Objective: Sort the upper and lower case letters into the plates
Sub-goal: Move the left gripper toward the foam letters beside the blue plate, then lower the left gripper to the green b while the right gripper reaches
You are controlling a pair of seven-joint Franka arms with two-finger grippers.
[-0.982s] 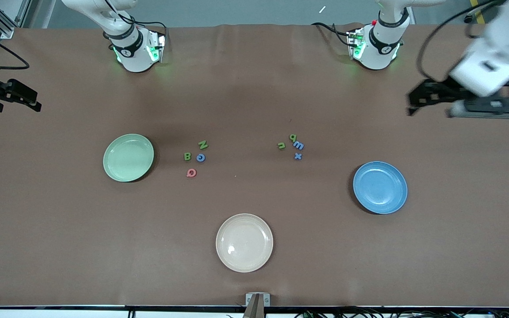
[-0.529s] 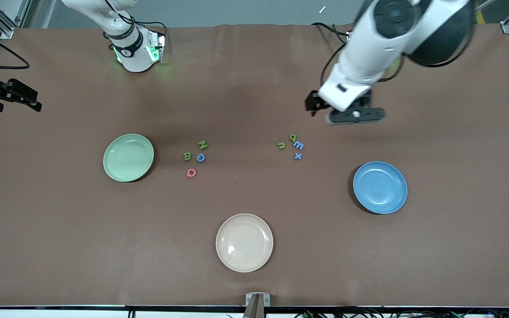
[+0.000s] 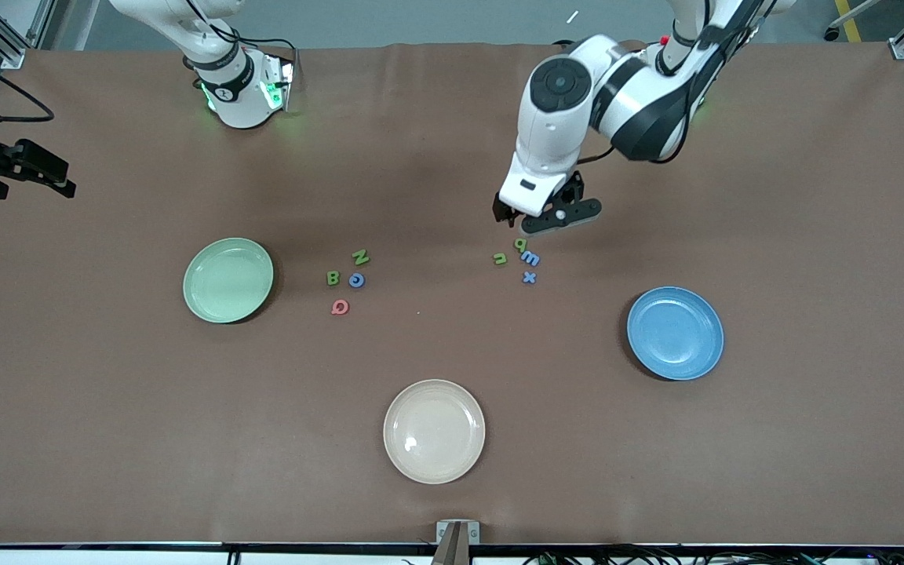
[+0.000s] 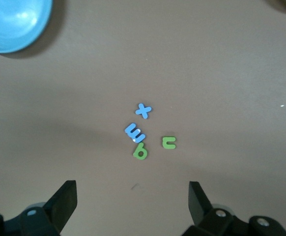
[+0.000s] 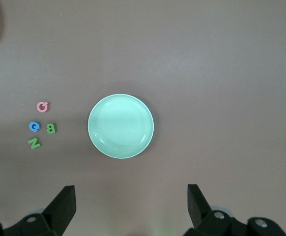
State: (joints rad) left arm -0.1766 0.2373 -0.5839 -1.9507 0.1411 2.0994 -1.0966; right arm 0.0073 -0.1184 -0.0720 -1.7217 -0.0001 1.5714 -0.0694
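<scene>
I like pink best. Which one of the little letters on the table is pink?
The pink Q is the only pink one. It lies beside the mint green plate, nearest the front camera in its group; the other letters are green or blue.

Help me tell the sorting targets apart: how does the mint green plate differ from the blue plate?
The mint green plate is pale green; the blue plate is medium blue. The green one lies toward the right arm's end of the table, beside the capital letters; the blue one lies toward the left arm's end and nearer the front camera. Both are round, shallow, alike in size and empty.
</scene>
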